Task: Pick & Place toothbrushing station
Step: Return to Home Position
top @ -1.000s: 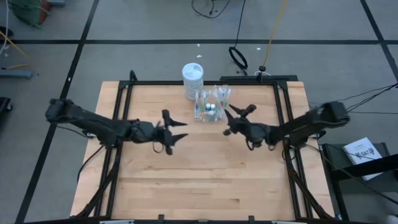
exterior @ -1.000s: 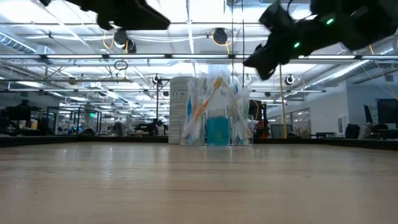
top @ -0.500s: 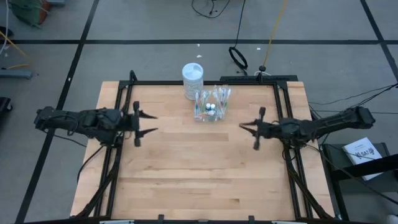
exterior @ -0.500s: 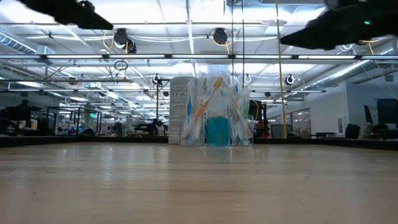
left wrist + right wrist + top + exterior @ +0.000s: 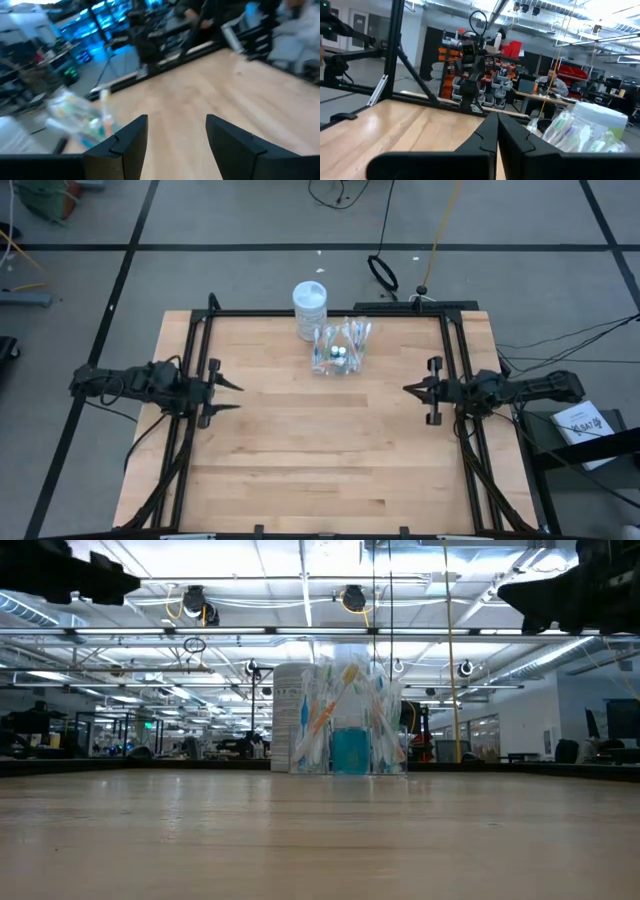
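A: What's on your table (image 5: 320, 460)?
B: I see the jar (image 5: 310, 308) at the far edge, with the station (image 5: 341, 350) just beside it, near-right.
A: Jaws?
B: My left gripper (image 5: 236, 396), at the left edge, gapes empty. The right gripper (image 5: 410, 389), at the right edge, is clenched on nothing.

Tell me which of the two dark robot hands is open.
The dark two-finger left hand: its fingers stand apart with a clear gap, while the right hand has its fingers pressed together.
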